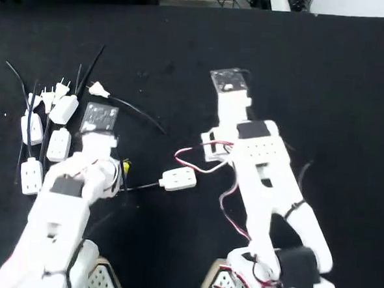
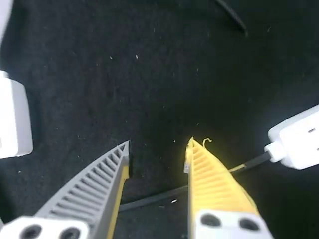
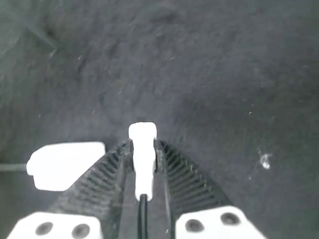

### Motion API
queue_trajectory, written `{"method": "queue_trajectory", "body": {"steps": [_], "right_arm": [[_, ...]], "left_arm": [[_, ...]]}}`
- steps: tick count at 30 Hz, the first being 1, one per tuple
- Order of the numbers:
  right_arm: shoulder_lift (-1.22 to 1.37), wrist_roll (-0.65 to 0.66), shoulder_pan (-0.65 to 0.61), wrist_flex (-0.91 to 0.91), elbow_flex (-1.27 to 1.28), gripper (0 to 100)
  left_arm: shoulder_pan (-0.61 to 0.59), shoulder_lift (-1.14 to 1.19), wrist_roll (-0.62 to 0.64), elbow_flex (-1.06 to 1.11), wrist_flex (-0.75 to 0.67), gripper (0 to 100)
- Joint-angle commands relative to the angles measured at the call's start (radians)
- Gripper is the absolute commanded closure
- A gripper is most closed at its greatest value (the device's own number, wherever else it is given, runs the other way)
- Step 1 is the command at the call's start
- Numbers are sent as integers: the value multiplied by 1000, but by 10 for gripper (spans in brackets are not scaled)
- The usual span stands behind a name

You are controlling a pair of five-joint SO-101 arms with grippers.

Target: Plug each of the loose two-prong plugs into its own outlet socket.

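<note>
Right hand [image 3: 143,145] is clamped on a white plug [image 3: 142,133]. Its two dark ribbed fingers [image 3: 182,172] press the plug's sides, and the plug's head pokes out just past the fingertips. The plug's black cord [image 3: 143,214] runs back between the fingers toward the wrist. Whether the prongs are showing cannot be told. This hand hangs over the black tabletop [image 3: 209,74]. A rounded white block [image 3: 65,164] lies just beside one of its fingers, and it cannot be told whether that block is a socket or another plug.

Left hand [image 2: 157,147] grips nothing. Its grey finger [image 2: 94,194] and yellow finger [image 2: 214,189] stand well apart, tips pointing down at the tabletop. A thin black cable [image 2: 149,200] lies on the tabletop beneath the hand and crosses the gap between the two fingers. It then runs on past the yellow finger to a single socket [image 2: 296,142], which lies near that side of the hand. In the high view this socket sits between the two arms. On the grey finger's side, a little farther off, sits another white piece [image 2: 12,119], partly cut off at the edge.

Beyond the left hand, on the side away from the right hand, the high view shows a cluster of white sockets [image 1: 59,144]. Among them lie loose plugs [image 1: 99,89] with bare prongs, and black cords trail from the cluster.
</note>
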Motion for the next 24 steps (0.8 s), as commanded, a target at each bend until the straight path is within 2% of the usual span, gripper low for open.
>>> {"method": "queue_trajectory", "body": {"steps": [1,6,11,15,20,24], "right_arm": [[-71,-81,69,-133,61,988],[-102,-160,150,-270,156,988],[-97,-163,199,-313,168,988],[-97,-167,239,-319,171,988],[-97,-167,267,-319,165,988],[-97,-167,259,-319,166,988]], "left_arm": [[12,255,-20,-202,43,816],[51,488,-14,-489,236,816],[159,542,-15,-670,408,816],[260,555,-21,-661,405,816],[332,552,-21,-572,333,816],[383,549,-23,-535,334,816]]}}
